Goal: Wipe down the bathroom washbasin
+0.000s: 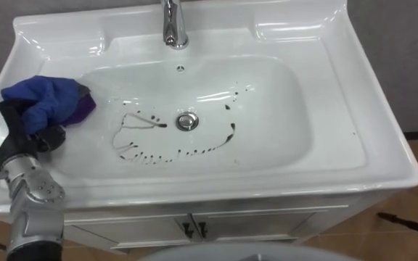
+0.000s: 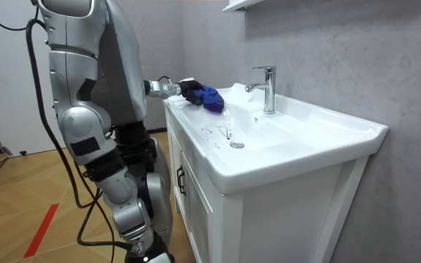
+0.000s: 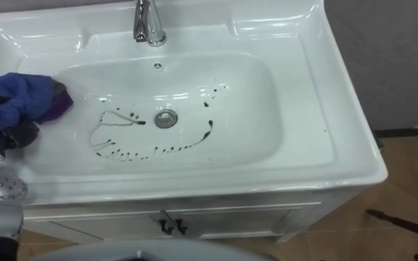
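Note:
A white basin (image 1: 325, 156) fills the eye views, with dark streaks and spots (image 1: 147, 154) around its drain (image 1: 187, 121). My left hand (image 1: 35, 130) is at the basin's left rim, shut on a bunched blue and purple cloth (image 1: 49, 101). The cloth rests on the rim and hangs a little over the bowl's left slope, apart from the streaks. In the room view I stand at the basin's front, with my left hand (image 2: 190, 90) and the cloth (image 2: 210, 98) reaching over the far end.
A chrome tap (image 1: 173, 25) stands at the back centre of the basin. The cabinet doors (image 1: 194, 228) lie below the front edge. A grey wall (image 2: 342, 51) backs the basin, and wooden floor (image 2: 28, 197) lies behind me.

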Controlling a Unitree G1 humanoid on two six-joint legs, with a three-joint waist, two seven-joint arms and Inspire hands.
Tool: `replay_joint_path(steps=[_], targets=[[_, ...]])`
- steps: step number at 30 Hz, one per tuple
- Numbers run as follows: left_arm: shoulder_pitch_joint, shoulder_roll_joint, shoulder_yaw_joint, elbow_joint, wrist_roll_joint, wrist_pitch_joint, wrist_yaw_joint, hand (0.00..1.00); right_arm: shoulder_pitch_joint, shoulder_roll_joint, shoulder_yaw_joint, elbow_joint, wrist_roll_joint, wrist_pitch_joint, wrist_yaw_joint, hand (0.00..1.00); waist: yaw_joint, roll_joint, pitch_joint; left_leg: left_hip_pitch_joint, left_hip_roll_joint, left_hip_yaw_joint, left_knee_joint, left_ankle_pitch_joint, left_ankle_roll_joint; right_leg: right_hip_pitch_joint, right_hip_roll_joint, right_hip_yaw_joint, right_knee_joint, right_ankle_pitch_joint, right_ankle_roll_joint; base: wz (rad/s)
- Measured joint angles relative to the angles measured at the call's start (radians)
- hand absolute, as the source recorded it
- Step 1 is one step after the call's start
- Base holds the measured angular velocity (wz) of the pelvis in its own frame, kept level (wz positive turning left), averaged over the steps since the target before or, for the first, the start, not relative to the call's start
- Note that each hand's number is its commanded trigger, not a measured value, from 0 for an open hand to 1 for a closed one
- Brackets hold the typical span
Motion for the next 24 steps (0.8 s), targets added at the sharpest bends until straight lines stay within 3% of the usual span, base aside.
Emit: replay_joint_path(steps=[5, 7, 12, 15, 24], targets=[[0.000, 0.003, -0.056, -0.048, -0.001, 0.027, -0.010, 1.00, -0.017, 0.000, 0.002, 0.037, -0.001, -0.011, 0.003, 0.00, -0.011, 0.008, 0.0132, -0.010, 0.004, 0.003, 0.002, 0.000, 0.001, -0.008, 0.003, 0.005, -0.001, 0.000, 0.000, 0.06], [0.001, 0.003, -0.088, -0.068, -0.001, 0.027, -0.032, 1.00, -0.027, 0.000, 0.002, 0.060, -0.005, -0.022, 0.002, 0.00, -0.021, 0.011, 0.0136, -0.022, 0.005, 0.003, 0.008, -0.001, 0.001, -0.019, 0.004, 0.006, 0.002, 0.000, -0.001, 0.00], [0.001, 0.001, -0.222, -0.100, 0.008, 0.023, -0.112, 1.00, -0.046, 0.001, 0.024, 0.065, -0.013, -0.042, 0.001, 0.00, -0.059, 0.019, 0.0235, -0.042, 0.013, 0.022, 0.019, -0.002, 0.002, -0.049, 0.008, 0.027, 0.017, 0.002, -0.004, -0.12], [-0.003, 0.001, -0.274, -0.140, 0.008, 0.011, -0.140, 1.00, -0.044, 0.000, 0.041, 0.065, -0.014, -0.043, 0.000, 0.00, -0.065, 0.020, 0.0231, -0.044, 0.014, 0.032, 0.026, -0.003, 0.002, -0.050, 0.007, 0.036, 0.021, 0.004, -0.005, -0.17], [-0.009, 0.004, -0.297, -0.223, 0.021, -0.011, -0.177, 1.00, -0.048, 0.002, 0.041, 0.070, -0.043, -0.043, 0.005, 0.00, -0.091, 0.026, 0.0160, -0.038, 0.017, 0.034, 0.027, -0.003, 0.001, -0.056, 0.008, 0.053, 0.036, 0.004, -0.006, -0.06]])
